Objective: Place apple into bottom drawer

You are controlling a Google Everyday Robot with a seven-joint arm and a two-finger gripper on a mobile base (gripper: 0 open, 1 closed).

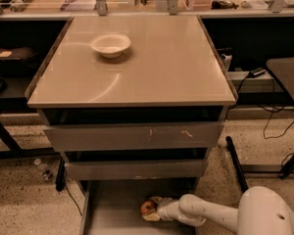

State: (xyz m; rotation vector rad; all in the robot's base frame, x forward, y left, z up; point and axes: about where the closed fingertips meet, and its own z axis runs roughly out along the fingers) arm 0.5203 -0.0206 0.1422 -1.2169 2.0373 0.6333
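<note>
The bottom drawer (112,209) is pulled out, a grey tray below the two closed drawer fronts. The apple (147,208), small and red with yellow patches, sits low over the drawer floor near its middle. My gripper (152,209) reaches in from the right at the end of the white arm (206,213), and its fingers are opening around the apple from the right side. I cannot tell whether the apple rests on the floor or hangs just above it.
A white bowl (110,44) stands on the cabinet top (166,67) at the back left. The scratched upper drawer front (132,137) and the middle drawer front (134,169) are shut. Dark desks and cables flank the cabinet on both sides.
</note>
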